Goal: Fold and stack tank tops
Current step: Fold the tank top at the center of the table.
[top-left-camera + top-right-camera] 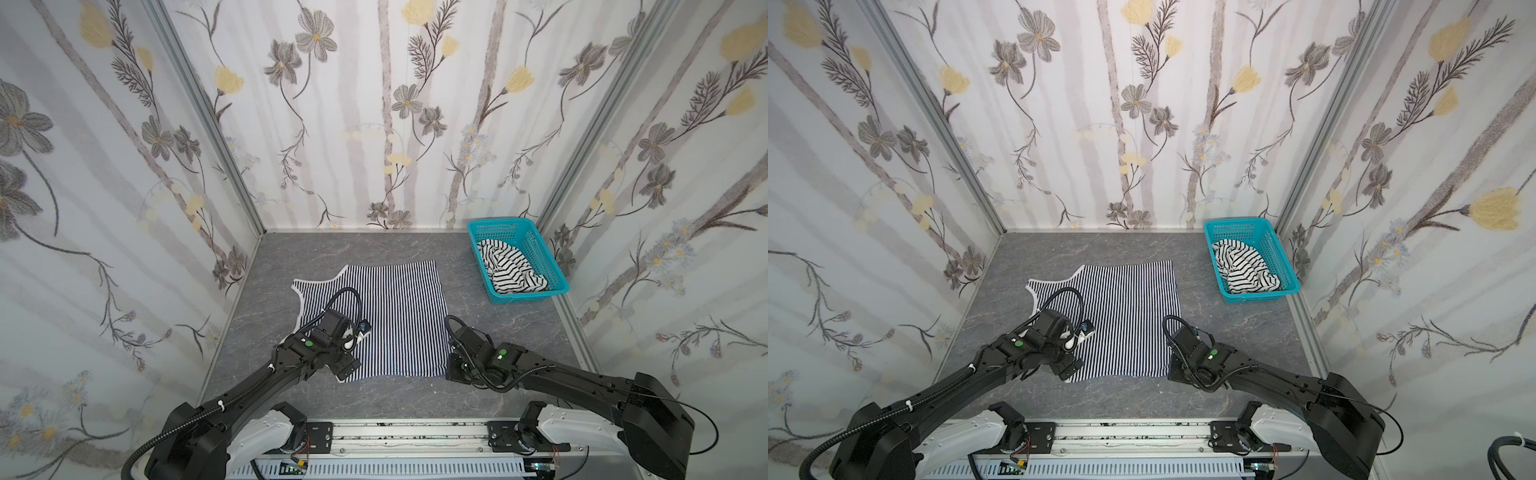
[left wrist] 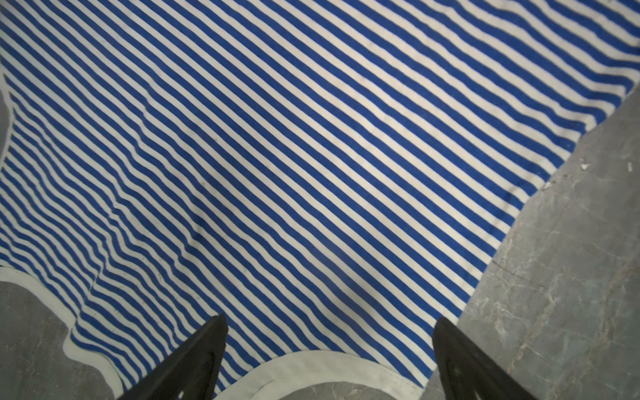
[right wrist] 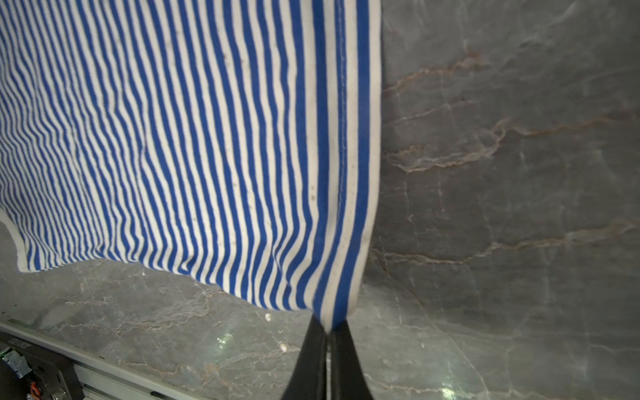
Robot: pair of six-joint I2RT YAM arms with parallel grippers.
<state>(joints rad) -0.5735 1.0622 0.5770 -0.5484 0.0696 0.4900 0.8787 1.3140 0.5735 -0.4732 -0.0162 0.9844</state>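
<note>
Left arm [image 1: 249, 386] and right arm [image 1: 582, 380]: matte black, white shells [image 1: 270, 430] at bases. Green dot [image 1: 308, 343] on each wrist. Ribbed black cable [image 1: 347, 290]. Left gripper [image 2: 329, 318]: black tapered fingers [image 2: 197, 360].

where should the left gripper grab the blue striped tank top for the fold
Probably the white-bound curved edge under the open left gripper, coming down from the bare table inside the curve: the blue striped tank top lies flat, and the right gripper pinches its near hem corner.

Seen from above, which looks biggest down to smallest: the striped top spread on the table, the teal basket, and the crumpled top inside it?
In a top view:
1. spread striped top
2. basket
3. crumpled top, bunched up, so its full size is hidden.
The last two sit farther from the camera.
</note>
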